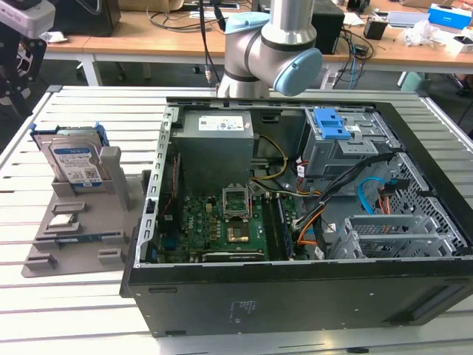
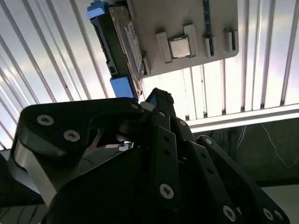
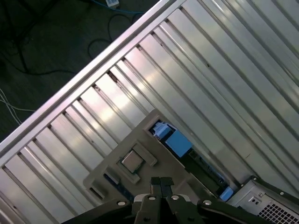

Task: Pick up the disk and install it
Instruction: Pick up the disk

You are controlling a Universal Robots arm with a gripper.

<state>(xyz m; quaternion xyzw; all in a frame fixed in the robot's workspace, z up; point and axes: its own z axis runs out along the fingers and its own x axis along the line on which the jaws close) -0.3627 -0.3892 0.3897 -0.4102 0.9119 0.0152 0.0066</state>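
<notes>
The disk is a silver drive with a white-and-blue label in a blue carrier. It stands on edge in a slot of the grey holder plate, at the exterior view's left. The second wrist view shows the disk edge-on, and the first wrist view shows its blue carrier end. My gripper hangs well above the plate with its black fingertips together and nothing between them. In the second wrist view the gripper sits off the disk's near end, apart from it.
An open black computer case lies beside the plate, with a motherboard, a grey drive cage with a blue latch and loose cables. A small silver chip rests on the plate. The ribbed metal table ends near the plate.
</notes>
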